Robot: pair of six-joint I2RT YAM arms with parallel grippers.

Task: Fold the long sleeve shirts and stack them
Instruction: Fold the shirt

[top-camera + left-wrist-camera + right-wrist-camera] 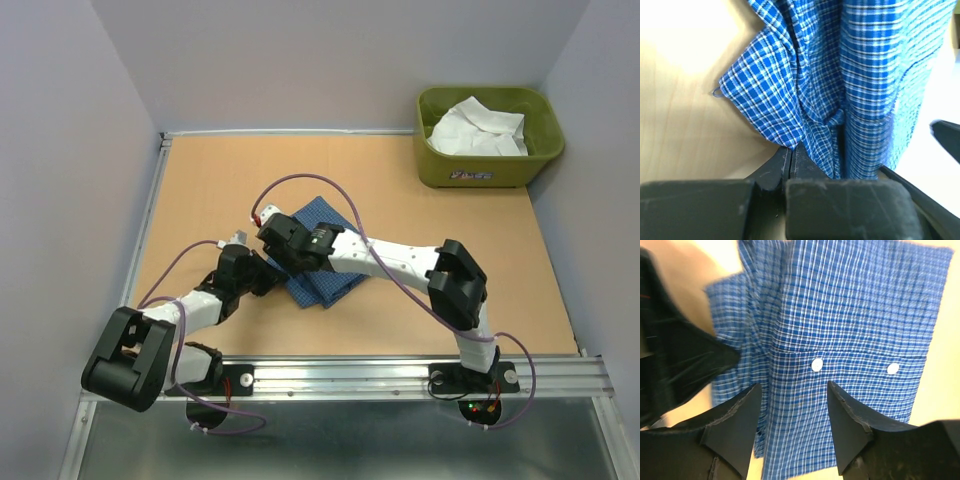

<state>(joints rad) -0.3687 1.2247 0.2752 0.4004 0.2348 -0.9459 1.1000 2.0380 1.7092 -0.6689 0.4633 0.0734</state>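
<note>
The blue shirt (322,284) is laid folded on the surface (220,180) and is largely covered by both arms in the top view. The right hand (794,387) is held released just above it, with nothing between its fingers. The left hand (790,155) is clenched at the shirt's edge; cloth is pinched between its fingers. The white shirt (478,128) is bunched in the green tub (440,170), well apart.

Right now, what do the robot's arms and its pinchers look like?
Both arms, the left arm and the right arm, have smooth white plastic links joined by chunky black joints. A thin purple cable loops along each one. The left gripper and right gripper have flat, scuffed black fingers. Small red and green lights glow at the right base.
</note>
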